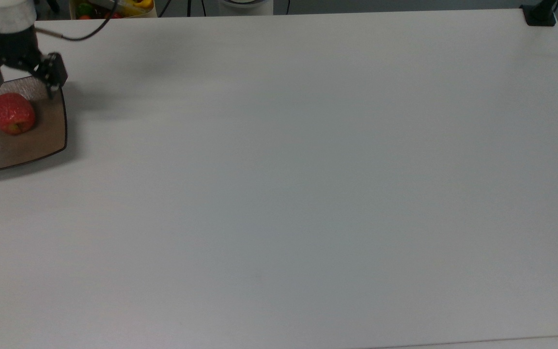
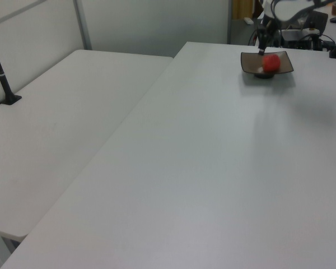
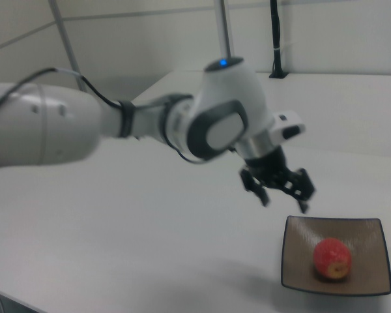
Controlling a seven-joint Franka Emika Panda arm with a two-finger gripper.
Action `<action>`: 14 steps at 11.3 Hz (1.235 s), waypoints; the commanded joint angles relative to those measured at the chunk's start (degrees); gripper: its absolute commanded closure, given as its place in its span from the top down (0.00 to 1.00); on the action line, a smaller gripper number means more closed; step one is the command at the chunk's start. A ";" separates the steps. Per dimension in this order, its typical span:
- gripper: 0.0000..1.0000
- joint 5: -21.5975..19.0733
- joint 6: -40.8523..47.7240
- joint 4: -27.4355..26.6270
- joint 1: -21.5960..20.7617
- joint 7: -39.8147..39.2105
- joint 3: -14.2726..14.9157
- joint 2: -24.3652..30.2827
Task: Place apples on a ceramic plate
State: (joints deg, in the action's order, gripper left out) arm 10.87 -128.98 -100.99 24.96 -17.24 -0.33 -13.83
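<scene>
1 red apple (image 3: 332, 258) rests on the ceramic plate (image 3: 371, 282); the gripper (image 3: 284, 197), fingers spread and empty, hangs above.

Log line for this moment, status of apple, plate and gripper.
apple: resting on plate | plate: on table, top view's left edge | gripper: open, empty, above plate's rim, clear of apple

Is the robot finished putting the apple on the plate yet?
Pretty much. The apple sits on the ceramic plate, lying tipped rather than stem-up. The gripper is open, holds nothing, and hangs above the plate's edge, clear of the apple. No other apple is on the table, so all that seems left is for the arm to pull away.
</scene>
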 commanded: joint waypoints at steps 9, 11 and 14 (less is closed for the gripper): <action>1.00 -11.33 25.89 -2.01 -23.09 16.19 0.51 15.93; 1.00 -10.17 27.12 -2.10 -25.83 16.19 0.51 16.64; 1.00 -10.26 26.59 -3.33 -29.52 16.28 2.61 16.73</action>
State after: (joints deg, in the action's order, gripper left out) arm -0.11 -102.89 -102.02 -1.54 -1.38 -0.23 1.28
